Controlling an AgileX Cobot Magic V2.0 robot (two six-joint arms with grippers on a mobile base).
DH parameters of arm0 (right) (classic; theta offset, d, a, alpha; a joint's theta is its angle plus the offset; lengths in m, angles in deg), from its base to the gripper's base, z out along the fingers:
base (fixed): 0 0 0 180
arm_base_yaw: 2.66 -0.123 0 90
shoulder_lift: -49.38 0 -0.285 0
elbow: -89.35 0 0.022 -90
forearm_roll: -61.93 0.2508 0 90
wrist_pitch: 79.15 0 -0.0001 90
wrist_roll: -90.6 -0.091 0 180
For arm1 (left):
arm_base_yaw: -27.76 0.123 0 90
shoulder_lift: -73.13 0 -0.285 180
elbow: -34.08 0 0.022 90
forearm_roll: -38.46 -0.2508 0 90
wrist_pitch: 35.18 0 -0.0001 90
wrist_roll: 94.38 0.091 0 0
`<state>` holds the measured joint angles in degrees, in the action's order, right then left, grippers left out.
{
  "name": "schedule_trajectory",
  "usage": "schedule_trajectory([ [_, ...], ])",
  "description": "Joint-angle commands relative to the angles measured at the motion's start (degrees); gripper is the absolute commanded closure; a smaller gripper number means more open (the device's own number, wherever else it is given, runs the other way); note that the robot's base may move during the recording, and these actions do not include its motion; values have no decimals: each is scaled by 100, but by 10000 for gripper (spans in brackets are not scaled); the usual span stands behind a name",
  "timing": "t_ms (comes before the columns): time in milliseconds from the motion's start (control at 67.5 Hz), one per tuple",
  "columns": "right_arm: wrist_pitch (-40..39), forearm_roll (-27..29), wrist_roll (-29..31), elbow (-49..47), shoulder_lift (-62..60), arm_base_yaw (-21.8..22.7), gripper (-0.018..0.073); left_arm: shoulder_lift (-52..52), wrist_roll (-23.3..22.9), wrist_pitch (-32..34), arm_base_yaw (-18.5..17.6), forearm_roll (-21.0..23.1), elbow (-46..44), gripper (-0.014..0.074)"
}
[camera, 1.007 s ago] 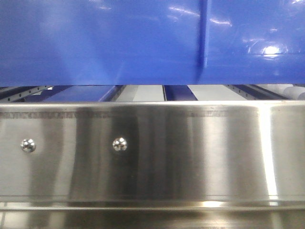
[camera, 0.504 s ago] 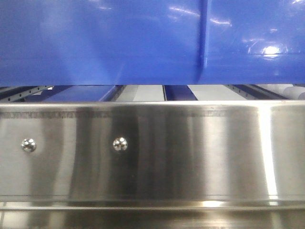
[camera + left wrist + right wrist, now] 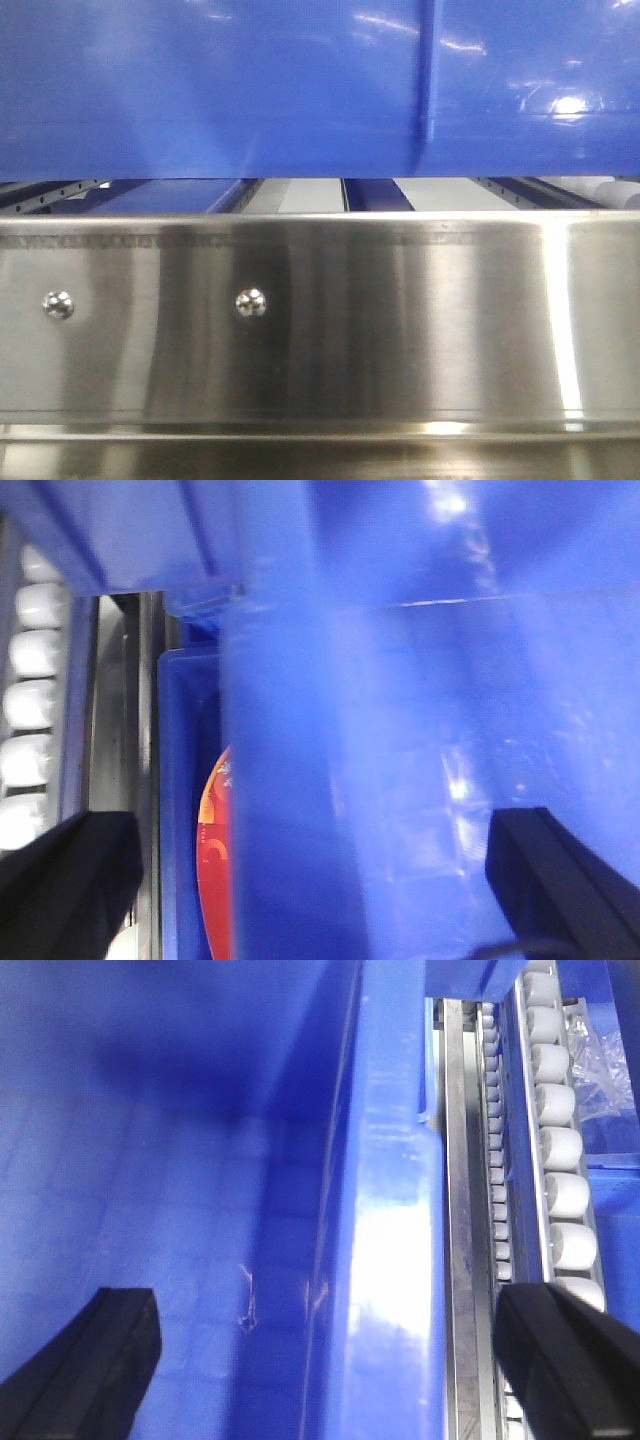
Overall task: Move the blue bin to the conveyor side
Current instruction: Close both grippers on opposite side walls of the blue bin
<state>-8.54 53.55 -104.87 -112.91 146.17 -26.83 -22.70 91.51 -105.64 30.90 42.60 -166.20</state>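
Transfer towards the conveyor is judged to be the step in hand. The left gripper is shown with jaws spread astride a wall of the large, glossy, royal-blue ribbed plastic bin; white cylindrical rollers lie outside its left finger. The right gripper is likewise spread, with the thick, smooth rim between its jaws and a brushed stainless-steel rail just inside the right finger. Next, level, matched travel of both arms is called for.

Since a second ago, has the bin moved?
No. The bin and its rib sit the same against the steel rail and rivets.
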Motion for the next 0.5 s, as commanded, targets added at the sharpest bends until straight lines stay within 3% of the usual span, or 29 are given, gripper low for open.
schedule_trajectory([
  [0, -65, -36, -11, -27, -4, 29, 0, 18, 13, 49, -24, 6, 10, -3],
  [489, -65, -36, -224, -27, -4, 29, 0, 8, 13, 127, -24, 5, 10, -3],
])
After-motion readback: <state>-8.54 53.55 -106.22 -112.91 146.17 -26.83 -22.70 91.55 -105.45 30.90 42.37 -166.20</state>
